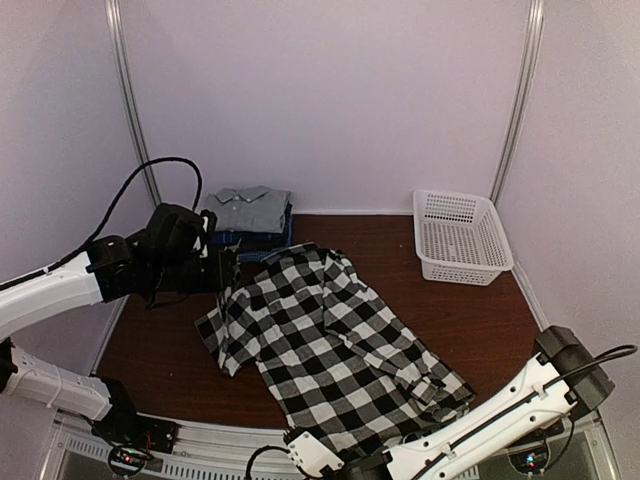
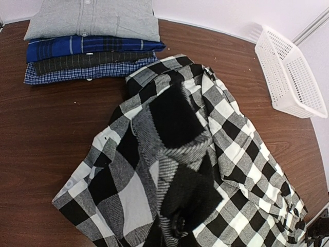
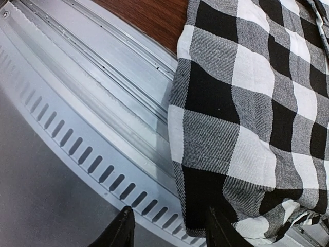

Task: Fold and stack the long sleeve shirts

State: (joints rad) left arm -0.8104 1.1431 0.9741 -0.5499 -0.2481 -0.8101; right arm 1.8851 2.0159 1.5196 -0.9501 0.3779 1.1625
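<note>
Looking down from above, the top external camera takes in the whole brown worktop point(image 1: 490, 325). The black-and-white check shirt point(image 1: 335, 345) lies spread and rumpled across its middle, running from the far left toward the near right, with its lower hem going over the near edge. Behind it, by the back wall, sits a stack of folded shirts point(image 1: 250, 218). A white basket point(image 1: 460, 238) stands in the far right corner, well apart from both. That view also shows the left hand point(image 1: 226, 272) at the check shirt's upper left edge, where the cloth rises to meet it. The left wrist view hides the fingers under a bunched, dark fold of the same shirt, so the hand appears pressed together, pinching the check shirt. What the wrist view adds is the stack's layers: a plain grey shirt point(image 2: 92, 18) on top, then a bright blue one, a dark striped one and a blue check at the bottom. The right wrist view shows up close the ribbed metal rail point(image 3: 92, 103) at the worktop's near edge, with the shirt's hem hanging over it. The right hand point(image 3: 172, 229) has its two dark fingers spread, the hem's corner just beside the right finger and nothing clamped between them.
</note>
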